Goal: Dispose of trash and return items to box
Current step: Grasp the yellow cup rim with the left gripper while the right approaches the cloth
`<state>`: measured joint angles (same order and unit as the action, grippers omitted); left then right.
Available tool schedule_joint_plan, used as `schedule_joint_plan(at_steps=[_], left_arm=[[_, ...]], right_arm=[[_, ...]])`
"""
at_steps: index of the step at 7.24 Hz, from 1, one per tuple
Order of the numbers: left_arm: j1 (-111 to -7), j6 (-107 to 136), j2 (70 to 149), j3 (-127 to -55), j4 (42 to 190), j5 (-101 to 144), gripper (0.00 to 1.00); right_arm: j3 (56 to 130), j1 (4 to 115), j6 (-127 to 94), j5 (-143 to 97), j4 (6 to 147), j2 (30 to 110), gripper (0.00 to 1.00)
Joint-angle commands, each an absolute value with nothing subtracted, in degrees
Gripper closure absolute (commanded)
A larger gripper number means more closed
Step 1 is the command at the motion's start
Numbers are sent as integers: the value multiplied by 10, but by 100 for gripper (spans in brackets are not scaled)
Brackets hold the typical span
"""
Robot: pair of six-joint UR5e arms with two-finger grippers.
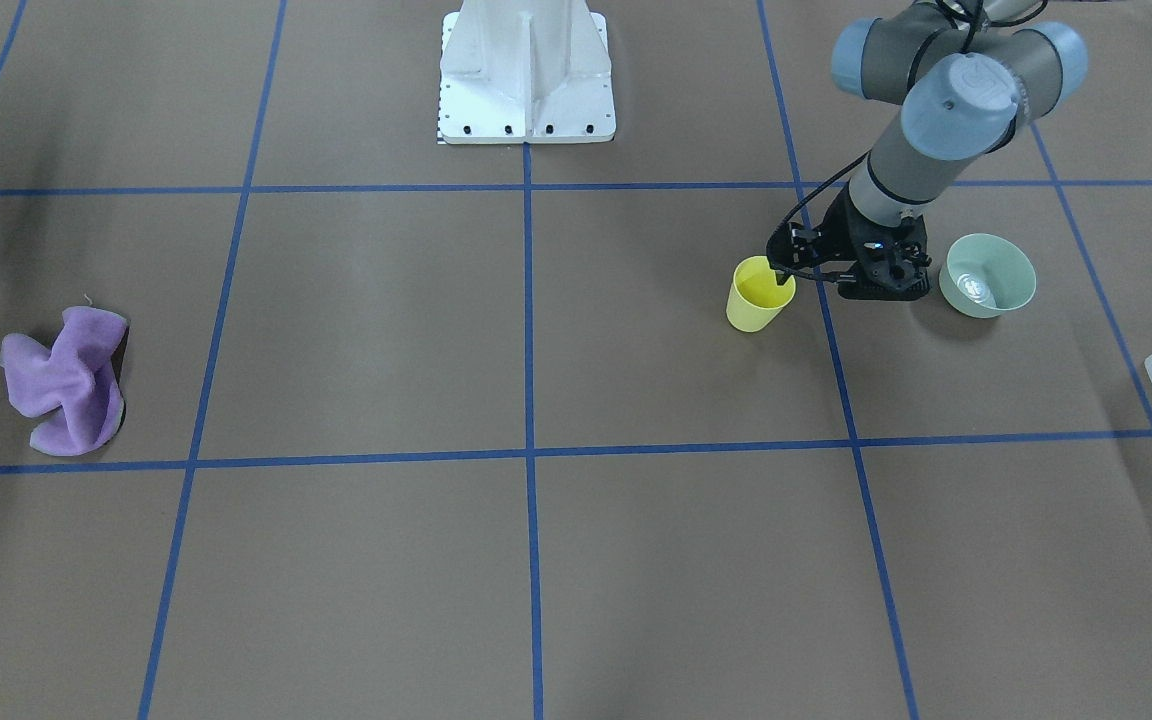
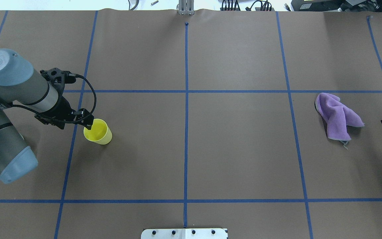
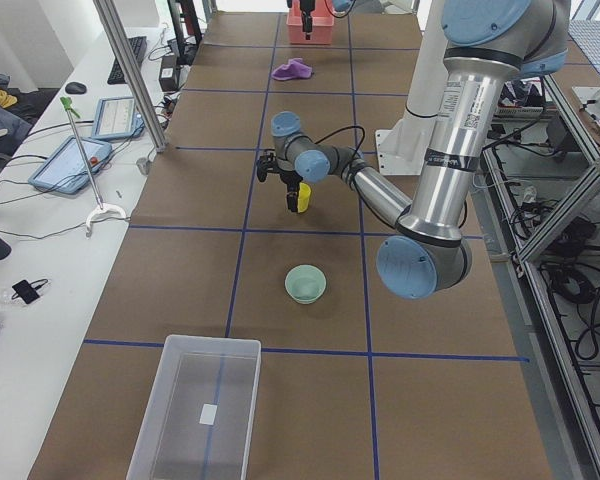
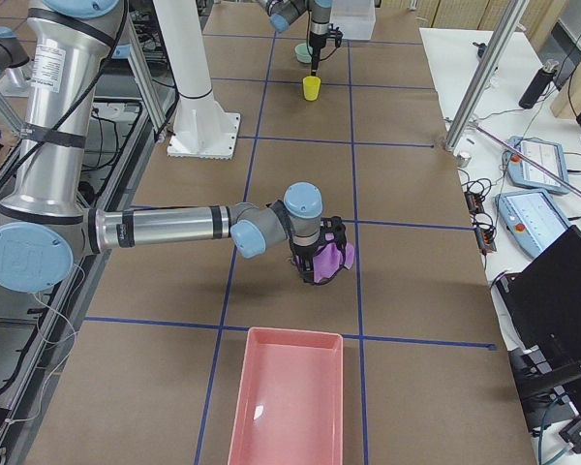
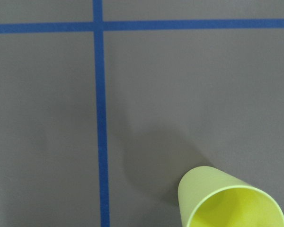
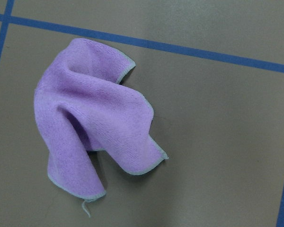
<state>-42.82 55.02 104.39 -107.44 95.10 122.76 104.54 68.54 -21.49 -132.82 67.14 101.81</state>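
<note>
The left end effector (image 1: 784, 277) is down at the yellow cup (image 1: 756, 297), with one finger dipped just inside the rim on the side nearer the green bowl (image 1: 988, 275). The jaws have not yet clamped the wall. The cup stands upright on the brown surface (image 1: 536, 330), just beside a blue tape line. The bowl is near it, and the milky box (image 3: 195, 405) is well apart at the surface's left end.

The step in hand looks like picking up the cup. To do it well, the wall should be pinched between an inner and an outer finger, deep enough below the rim that the thin plastic does not flex out (a light cup tips easily if nudged sideways first). Squeeze gently, lift straight up, and keep the cup clear of the bowl on the way to the box.

The right end effector (image 4: 318, 254) hangs over the purple cloth (image 6: 94, 137), and it is open.
</note>
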Motion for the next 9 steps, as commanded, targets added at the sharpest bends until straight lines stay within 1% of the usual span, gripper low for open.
schedule_joint_plan(at_steps=[1,2,3,4,7,9], left_arm=[[-403,575,1054,-1066,952,1207,29],[-400,579,1062,-1061,952,1202,48],[-400,580,1061,-1061,952,1203,70],[-401,581,1061,-1063,951,1208,100],[-407,597,1061,-1080,951,1211,100],[-465,627,1064,-1127,947,1263,100]], right_arm=[[1036,683,-217,-1329,671,1011,0],[1036,682,-218,-1329,671,1011,0],[1035,682,-218,-1328,671,1005,0],[1031,679,-222,-1328,671,997,0],[1021,632,-268,-1282,671,953,0],[999,611,-287,-1265,671,927,0]])
